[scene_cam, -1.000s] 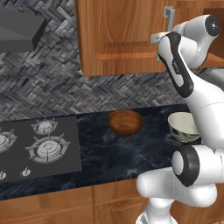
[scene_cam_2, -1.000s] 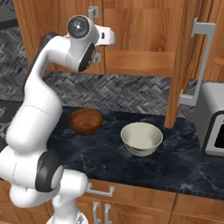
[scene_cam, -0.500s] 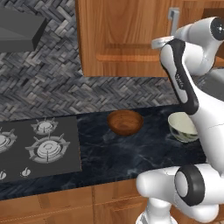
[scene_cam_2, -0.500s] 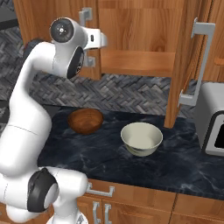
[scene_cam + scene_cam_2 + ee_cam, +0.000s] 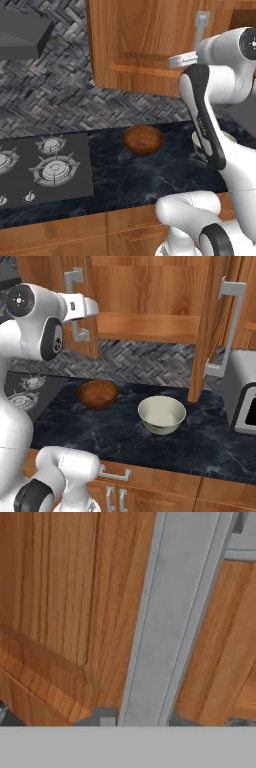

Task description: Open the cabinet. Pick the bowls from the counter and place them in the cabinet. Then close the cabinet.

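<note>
Left base view, dark reddish-brown wooden bowl [image 5: 143, 139] at centre on black marble tabletop [image 5: 150, 175], right base view, cream ceramic bowl [image 5: 161, 414] lower centre, warm-brown wooden cabinet [image 5: 150, 301] with both doors swung open, hand view, grey metal bar handle [image 5: 170, 627] filling centre, end effector's grip could not be told.

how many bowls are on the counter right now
2. The dark reddish-brown wooden bowl sits on the black marble counter nearer the hob; the cream ceramic bowl sits to its right, below the open cabinet. None seems hidden.

Warm-brown wood cabinet [image 5: 150, 301], grey bar handle [image 5: 170, 617], reddish-brown bowl [image 5: 143, 139], cream bowl [image 5: 161, 414], black veined counter [image 5: 125, 431]
</note>
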